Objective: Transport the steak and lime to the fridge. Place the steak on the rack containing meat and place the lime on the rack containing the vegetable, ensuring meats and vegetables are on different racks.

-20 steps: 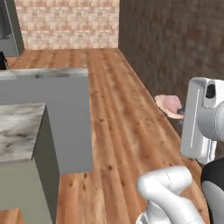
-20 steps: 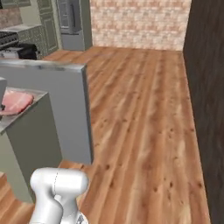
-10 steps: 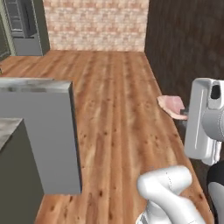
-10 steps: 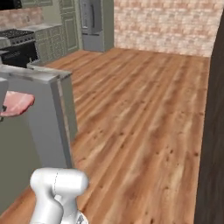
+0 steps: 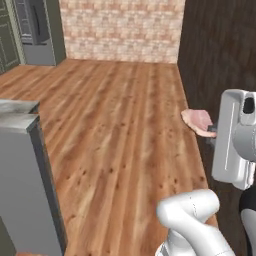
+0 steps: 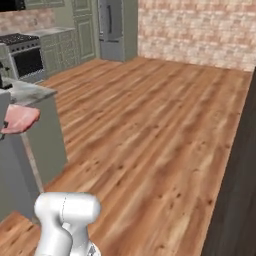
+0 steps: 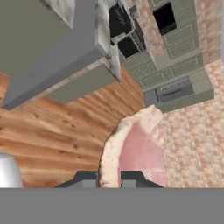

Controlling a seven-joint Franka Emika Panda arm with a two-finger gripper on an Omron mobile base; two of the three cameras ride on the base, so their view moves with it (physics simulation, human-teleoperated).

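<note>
Raw pink steak (image 7: 140, 148) in hand view: soft, moist-looking flesh, redder centre, paler fatty rim at 9 o'clock, slight sheen. Same slab (image 5: 197, 121) in left base view, matt pink. Floor (image 5: 120, 130): wood planks, warm brown, visible grain and knots, semi-gloss. Back wall (image 5: 120, 30): rough brick, pale red and cream, matt. Dark wall (image 6: 235, 190) at 3 o'clock in right base view: dark wood-like panelling, dull. Fridge (image 6: 117, 27): smooth grey metal, faint gloss. Stove (image 6: 25, 57) at 10 o'clock: dark glass door, metallic trim. Counter block (image 5: 30, 180): flat grey sides, matt, marbled stone-like top. Cabinets (image 7: 183, 39): painted grey-green, matt.
</note>
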